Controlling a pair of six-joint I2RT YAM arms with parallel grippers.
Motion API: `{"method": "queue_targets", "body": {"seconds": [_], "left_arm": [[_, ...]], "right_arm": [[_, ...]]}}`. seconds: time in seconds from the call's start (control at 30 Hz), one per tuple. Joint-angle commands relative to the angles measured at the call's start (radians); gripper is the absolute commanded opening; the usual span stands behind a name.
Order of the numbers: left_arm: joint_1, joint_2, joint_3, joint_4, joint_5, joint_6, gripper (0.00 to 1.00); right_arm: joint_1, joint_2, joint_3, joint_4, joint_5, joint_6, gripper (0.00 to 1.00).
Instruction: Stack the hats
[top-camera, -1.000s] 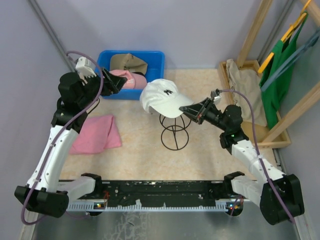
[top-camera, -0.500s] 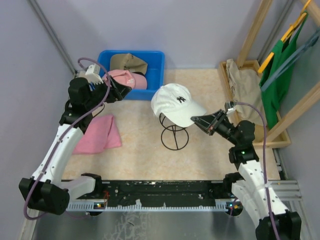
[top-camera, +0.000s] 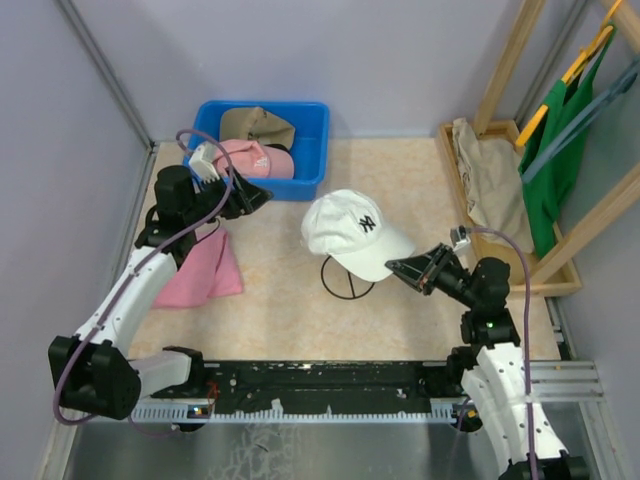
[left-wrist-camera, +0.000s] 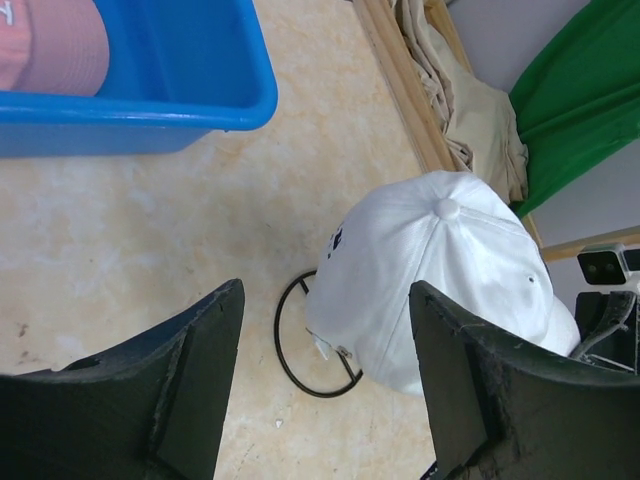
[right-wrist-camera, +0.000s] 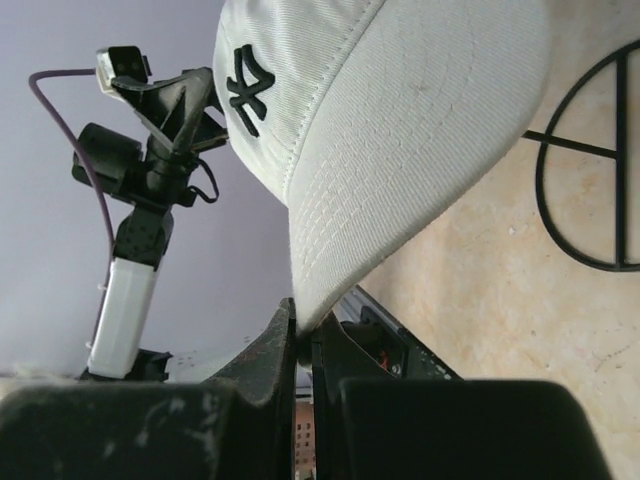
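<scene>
Lower now, white cap sits over the wire stand, brim pinched by right gripper; left gripper, spread, has shifted rightward.

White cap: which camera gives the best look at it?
The top view: it shows the whole white cap, logo and brim, over the wire stand, with the right gripper pinching its brim. The left wrist view shows its crown and button; the right wrist view only the brim and logo, close up.
</scene>
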Motion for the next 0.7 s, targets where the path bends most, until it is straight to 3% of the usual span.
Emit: {"method": "queue_targets", "body": {"seconds": [0.0,0.43,0.67], "left_arm": [[0.002,0.027,-0.013,0.060,0.047,-0.011,0.73],[0.001,0.132,-0.042,0.117,0.118,-0.008,0.71],[-0.018,0.223,-0.019,0.137,0.152,0.019,0.71]], "right_arm": [[-0.026,0.011,-0.025,-0.128,-0.001,-0.129,0.00],[-0.061,0.177,0.001,-0.185,0.032,-0.322,0.00],[-0.069,0.258,0.097,-0.278,0.119,-0.449,0.01]]}}
